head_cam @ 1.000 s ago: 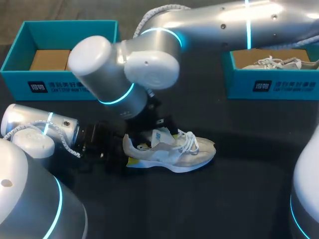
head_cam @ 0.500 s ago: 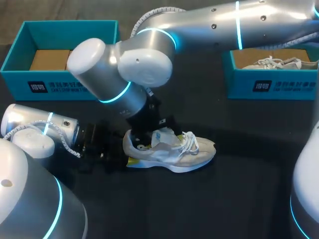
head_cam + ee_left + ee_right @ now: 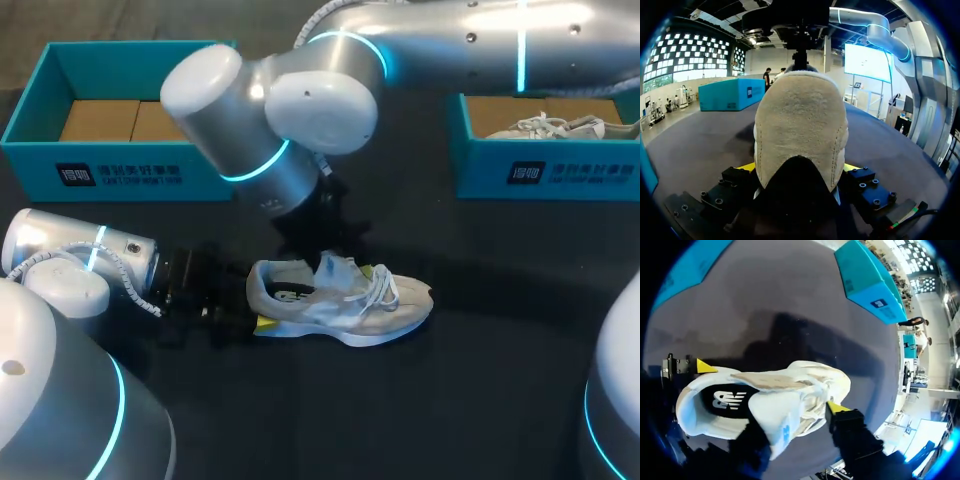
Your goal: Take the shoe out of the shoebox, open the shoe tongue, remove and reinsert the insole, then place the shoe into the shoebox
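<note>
1. The shoe (image 3: 345, 300) stands sole-down on the dark table (image 3: 480, 400), out of both boxes and near the middle. Its long axis runs side to side across the head view, with the heel toward my left arm and the toe toward my right side.
2. My left gripper (image 3: 799, 167) lies low on the table behind the heel. Its yellow-tipped fingers (image 3: 747, 166) press the heel from both sides, so it has the shoe clamped.
3. My right gripper (image 3: 799, 419) hangs just above the shoe's opening, on the arm that comes in from the right and reaches past the middle. Its fingers are spread, and the raised tongue (image 3: 335, 268) stands between them without being pinched. One yellow tip (image 3: 837, 407) sits beside the laces.
4. The dark insole (image 3: 722, 399) lies inside the shoe.
5. The left shoebox (image 3: 120, 175), at the far left, is teal and holds a brown cardboard insert (image 3: 100, 120).
6. The right shoebox (image 3: 540, 170), at the far right, holds a second white shoe (image 3: 555, 127).
</note>
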{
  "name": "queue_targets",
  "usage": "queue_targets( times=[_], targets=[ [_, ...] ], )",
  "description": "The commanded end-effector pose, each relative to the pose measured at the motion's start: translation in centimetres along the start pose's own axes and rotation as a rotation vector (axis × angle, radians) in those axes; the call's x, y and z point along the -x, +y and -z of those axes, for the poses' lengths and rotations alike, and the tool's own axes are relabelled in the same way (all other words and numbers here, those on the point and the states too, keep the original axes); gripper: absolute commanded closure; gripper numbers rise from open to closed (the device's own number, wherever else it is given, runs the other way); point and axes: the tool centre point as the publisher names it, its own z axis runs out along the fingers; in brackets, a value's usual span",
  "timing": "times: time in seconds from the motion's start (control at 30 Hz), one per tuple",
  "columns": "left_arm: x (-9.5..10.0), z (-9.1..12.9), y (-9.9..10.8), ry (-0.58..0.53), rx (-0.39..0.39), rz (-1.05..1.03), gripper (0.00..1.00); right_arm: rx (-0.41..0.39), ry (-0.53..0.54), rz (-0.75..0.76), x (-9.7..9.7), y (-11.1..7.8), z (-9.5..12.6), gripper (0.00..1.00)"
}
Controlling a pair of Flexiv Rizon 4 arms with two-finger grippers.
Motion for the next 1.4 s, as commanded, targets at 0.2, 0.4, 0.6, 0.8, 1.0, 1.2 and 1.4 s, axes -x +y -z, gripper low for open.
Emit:
queue_targets(
  times=[0.2, 0.4, 0.6, 0.8, 1.0, 1.2, 1.4],
  targets=[
    [-0.2, -0.3, 0.2, -0.001, 0.001, 0.001, 1.00, 0.004, 0.106, -0.333, 2.4, -0.4, 0.9, 1.00],
    [-0.2, -0.3, 0.2, -0.001, 0.001, 0.001, 1.00, -0.004, 0.155, -0.331, 4.0, -0.2, 1.1, 1.00],
    [-0.2, -0.3, 0.2, -0.001, 0.001, 0.001, 1.00, -0.007, 0.180, -0.345, 5.7, -0.3, 1.1, 1.00],
    [-0.2, -0.3, 0.2, -0.001, 0.001, 0.001, 1.00, -0.018, 0.209, -0.365, 7.2, -0.3, 0.3, 1.00],
    [-0.2, -0.3, 0.2, -0.001, 0.001, 0.001, 1.00, -0.026, 0.250, -0.391, 8.0, -0.6, -0.3, 0.69],
    [-0.2, -0.3, 0.2, -0.001, 0.001, 0.001, 1.00, -0.039, 0.271, -0.411, 8.3, -0.7, -0.8, 0.64],
    [-0.2, -0.3, 0.2, -0.001, 0.001, 0.001, 1.00, -0.043, 0.271, -0.425, 8.9, -0.8, -0.4, 0.64]
  ],
)
